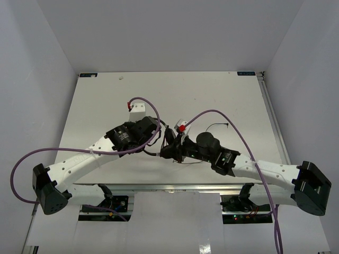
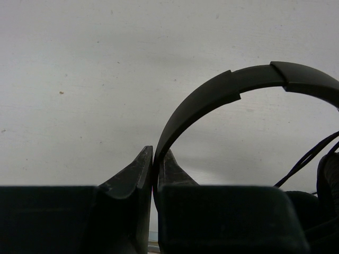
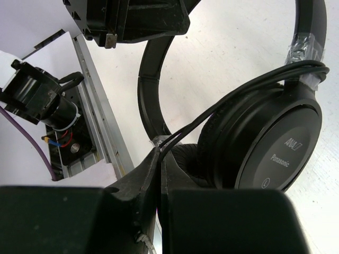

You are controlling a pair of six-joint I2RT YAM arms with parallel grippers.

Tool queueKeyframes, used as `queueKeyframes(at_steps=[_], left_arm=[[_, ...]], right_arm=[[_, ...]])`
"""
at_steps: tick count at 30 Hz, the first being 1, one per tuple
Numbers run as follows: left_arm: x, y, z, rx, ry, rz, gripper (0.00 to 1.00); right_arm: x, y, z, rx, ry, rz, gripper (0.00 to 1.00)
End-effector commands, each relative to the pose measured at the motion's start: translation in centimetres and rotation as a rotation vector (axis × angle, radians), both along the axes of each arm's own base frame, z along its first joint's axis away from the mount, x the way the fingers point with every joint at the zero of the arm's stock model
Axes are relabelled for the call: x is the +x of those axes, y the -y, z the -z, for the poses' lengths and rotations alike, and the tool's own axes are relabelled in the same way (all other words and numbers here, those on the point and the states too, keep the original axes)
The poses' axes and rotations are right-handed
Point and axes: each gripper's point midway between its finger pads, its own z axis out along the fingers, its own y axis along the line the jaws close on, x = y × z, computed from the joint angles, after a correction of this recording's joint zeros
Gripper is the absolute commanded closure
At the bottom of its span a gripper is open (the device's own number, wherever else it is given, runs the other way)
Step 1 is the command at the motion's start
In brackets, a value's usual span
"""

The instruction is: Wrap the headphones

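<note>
Headphones (image 1: 170, 144) are mid-table (image 1: 222, 95), a bit toward the near edge, between the two grippers. Left gripper (image 1: 138, 134) is on their left. Right gripper (image 1: 177, 149) is on their right, nearer side. The tips are well apart. Headband (image 2: 212, 95) sits between the left fingertips (image 2: 139, 169) and arches up and right from there. Cord (image 3: 238, 95) passes between the right fingertips (image 3: 151, 169), then over the earcup (image 3: 275, 143) to the headband. Loose cord end (image 1: 218, 125) lies on the table, right of the cluster. Headphones are held up off the table.
</note>
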Motion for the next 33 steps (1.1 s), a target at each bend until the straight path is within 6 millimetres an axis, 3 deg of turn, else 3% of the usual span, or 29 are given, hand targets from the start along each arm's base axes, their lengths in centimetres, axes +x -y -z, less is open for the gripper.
queueKeyframes(at_steps=[1, 7, 15, 23, 33], left_arm=[[1.9, 0.3, -3.3, -0.126, 0.131, -0.097, 1.00], [1.6, -0.3, -3.8, -0.129, 0.144, -0.105, 1.00], [1.4, -0.5, -4.5, -0.181, 0.160, -0.133, 1.00], [1.1, -0.2, -5.5, -0.277, 0.187, -0.132, 1.00], [0.3, -0.3, -7.1, -0.348, 0.198, -0.106, 1.00]], right_arm=[[-0.2, -1.6, -2.5, 0.033, 0.034, -0.033, 0.92], [-0.3, -2.0, -3.3, 0.043, 0.026, -0.041, 0.91], [-1.6, -2.1, -2.3, 0.061, -0.004, -0.061, 0.88], [-2.3, -2.6, 0.3, 0.010, 0.004, -0.027, 0.89], [-0.3, -1.1, 3.4, -0.026, 0.103, 0.108, 0.92]])
